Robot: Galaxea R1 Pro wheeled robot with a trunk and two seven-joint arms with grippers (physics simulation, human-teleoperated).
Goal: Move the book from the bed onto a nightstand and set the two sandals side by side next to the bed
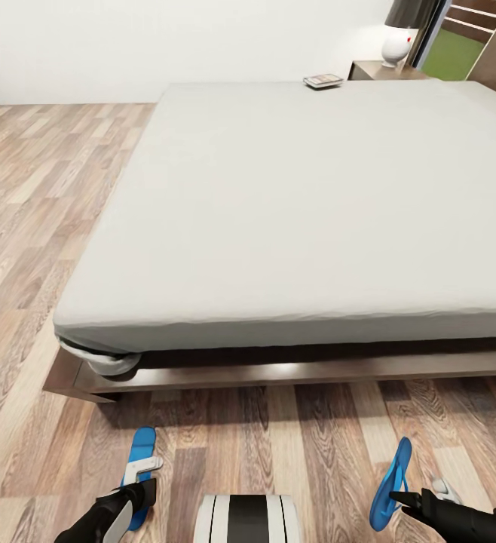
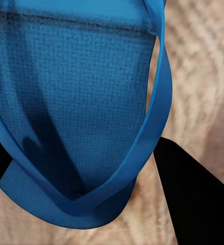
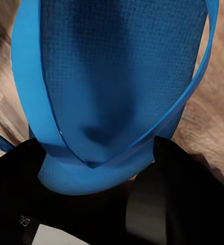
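Left gripper (image 1: 139,490) sat over left sandal (image 1: 139,473), fingers (image 2: 193,199) either side of toe end – clamped or not, couldn't tell. Right gripper (image 1: 399,499) pinched right sandal (image 1: 393,483), held it up on edge off floor (image 1: 293,452). Both just in front of bed (image 1: 301,211). Book (image 1: 323,80) lay at far mattress edge – nightstand (image 1: 384,72) just beyond, lamp (image 1: 399,41) on top.

A bedroom in a home: a wide low bed (image 1: 293,219) with a pale grey mattress on a dark wooden frame stands on a wood-plank floor (image 1: 29,196). Beyond the bed's far corner, a nightstand (image 1: 384,72) bears a white lamp (image 1: 400,38).
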